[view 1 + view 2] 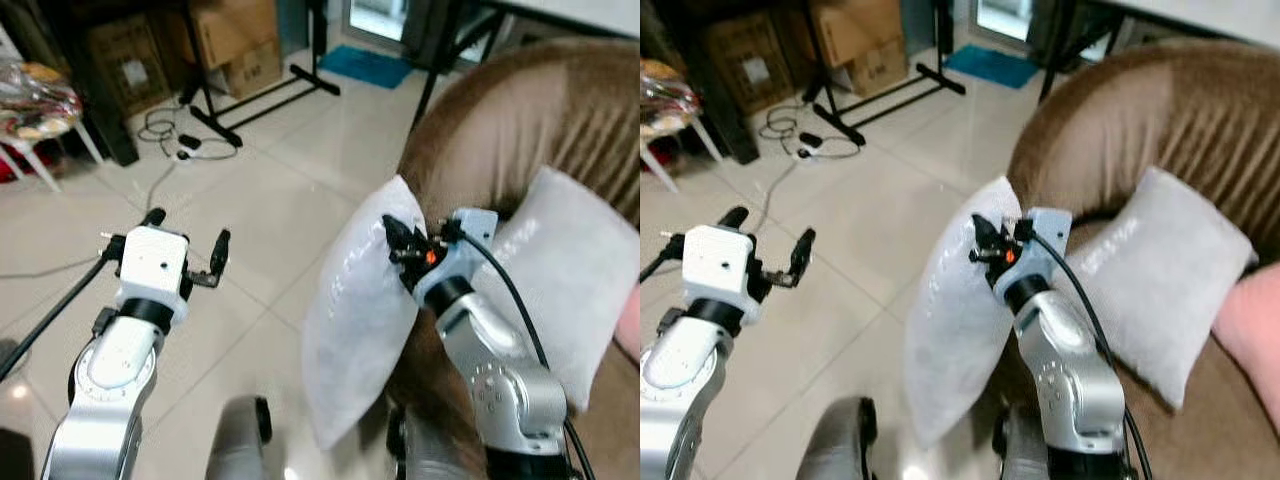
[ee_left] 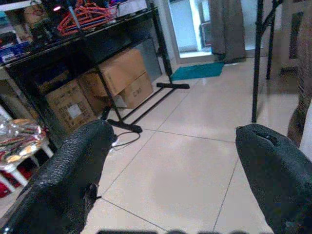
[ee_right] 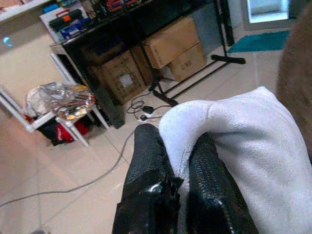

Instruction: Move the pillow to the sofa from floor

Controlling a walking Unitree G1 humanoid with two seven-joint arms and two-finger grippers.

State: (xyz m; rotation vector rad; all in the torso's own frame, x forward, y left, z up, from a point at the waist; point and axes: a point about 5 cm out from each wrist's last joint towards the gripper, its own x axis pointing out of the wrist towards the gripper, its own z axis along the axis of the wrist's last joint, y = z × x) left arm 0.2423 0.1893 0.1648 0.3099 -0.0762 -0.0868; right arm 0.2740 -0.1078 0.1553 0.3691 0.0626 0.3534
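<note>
Right arm up front, silver forearm rising from 6 o'clock in the head views, wrist bent so the right gripper reaches toward 10 o'clock, fingers pinched tight on the top corner of the white pillow. Wrist cam confirms: both black fingers squeezed on a fold of soft, fleecy fabric, ribbed rubbery pads biting in. Pillow hangs upright, long and plump, slightly glossy, lower end down near 6 o'clock, resting against the outer side of the brown sofa w/ its top corner at arm height; can't tell if the bottom touches the floor. Sofa is rounded, velvety, w/ vertical ribbing on the back. On its seat at 3 o'clock leans a second white cushion, square, matte, and a pink one at the far edge. Left arm held out at 9 o'clock, white boxy wrist block, left gripper w/ fingers spread wide over bare floor, gripping nothing; wrist cam shows the two textured black pads well apart. Floor is glossy cream tile, reflective. Up at 11 o'clock: cardboard boxes, black stand legs and a coil of cable. Teal mat at 12 o'clock.
</note>
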